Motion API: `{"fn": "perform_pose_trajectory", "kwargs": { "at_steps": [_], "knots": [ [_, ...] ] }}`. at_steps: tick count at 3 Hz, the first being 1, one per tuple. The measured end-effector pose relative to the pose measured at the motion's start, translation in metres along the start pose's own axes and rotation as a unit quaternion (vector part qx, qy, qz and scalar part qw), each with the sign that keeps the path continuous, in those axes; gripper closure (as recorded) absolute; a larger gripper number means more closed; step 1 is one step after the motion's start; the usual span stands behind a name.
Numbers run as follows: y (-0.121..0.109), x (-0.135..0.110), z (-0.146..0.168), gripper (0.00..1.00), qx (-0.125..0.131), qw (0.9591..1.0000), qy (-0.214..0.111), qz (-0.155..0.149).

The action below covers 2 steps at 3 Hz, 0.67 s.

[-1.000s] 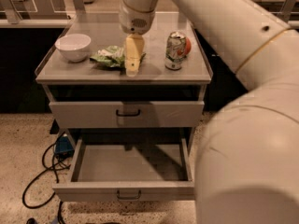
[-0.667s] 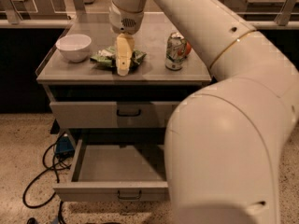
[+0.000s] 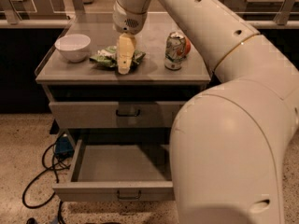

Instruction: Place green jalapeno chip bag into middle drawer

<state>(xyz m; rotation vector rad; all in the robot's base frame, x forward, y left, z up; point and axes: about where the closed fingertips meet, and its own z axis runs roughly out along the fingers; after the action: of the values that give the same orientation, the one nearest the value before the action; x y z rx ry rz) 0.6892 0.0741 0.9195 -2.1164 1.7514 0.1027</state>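
One step in hand, I judge: the grasp. Gripper (image 3: 124, 59) is over green jalapeno chip bag (image 3: 105, 58); closure I cannot tell. Next: lift, carry to middle drawer (image 3: 93, 190), open at 6 o'clock.

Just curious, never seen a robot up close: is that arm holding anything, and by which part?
It cannot be told. The gripper is over the middle of the crumpled shiny green foil chip bag, which lies on the grey cabinet top.

Arm (image 3: 219, 36) reaches over the counter (image 3: 154, 73); end effector (image 3: 124, 62) low at the green jalapeno chip bag (image 3: 105, 59). White bowl (image 3: 73, 46) left of bag, soda can (image 3: 174, 51) right. Middle drawer (image 3: 93, 190) pulled open; upper drawer (image 3: 84, 114) closed.
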Motion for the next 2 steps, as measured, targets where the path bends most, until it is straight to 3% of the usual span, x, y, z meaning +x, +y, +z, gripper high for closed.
{"fn": "perform_pose_trajectory", "kwargs": {
  "at_steps": [1,2],
  "knots": [
    [-0.026,0.017,0.007,0.00,0.032,0.9982,-0.051,0.002],
    [-0.054,0.023,0.032,0.00,0.032,0.9961,-0.082,-0.002]
  ]
}}
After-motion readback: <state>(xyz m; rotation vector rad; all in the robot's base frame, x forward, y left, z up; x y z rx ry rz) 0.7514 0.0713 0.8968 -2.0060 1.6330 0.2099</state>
